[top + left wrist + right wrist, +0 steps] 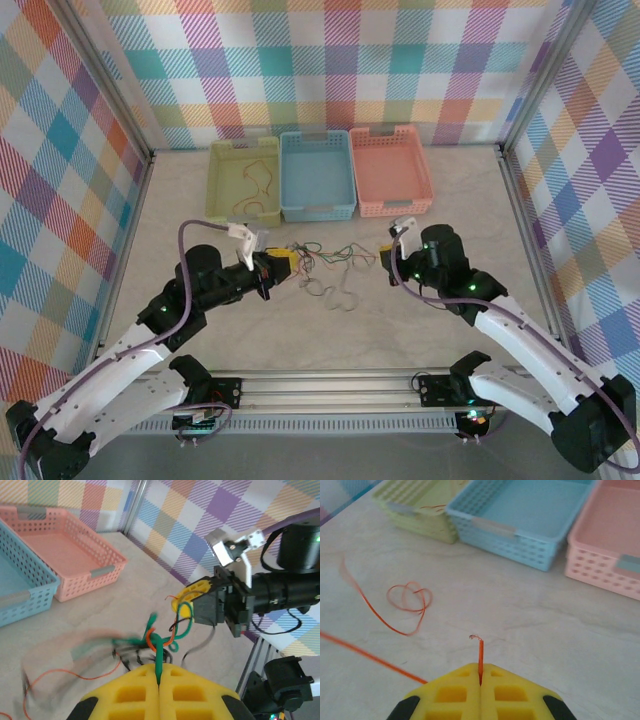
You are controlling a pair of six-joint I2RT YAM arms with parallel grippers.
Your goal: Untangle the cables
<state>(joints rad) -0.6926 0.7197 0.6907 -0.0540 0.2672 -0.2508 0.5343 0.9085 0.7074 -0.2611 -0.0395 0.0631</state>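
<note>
Left fingers (132,692) pinch green cable (158,664), right fingers (455,694) orange cable (480,655); blurred tangle (152,642), probably knotted.

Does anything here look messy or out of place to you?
Yes: a knot of green, orange and black wires is snarled between the left tool, pinching a green strand, and the right tool, pinching an orange strand.

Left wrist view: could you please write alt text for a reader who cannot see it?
The left gripper is shut on a green cable that rises into a knot of green, orange-red and black cables over the table. Opposite, the right gripper faces the knot; a pink basket and a blue basket stand at upper left.
</note>
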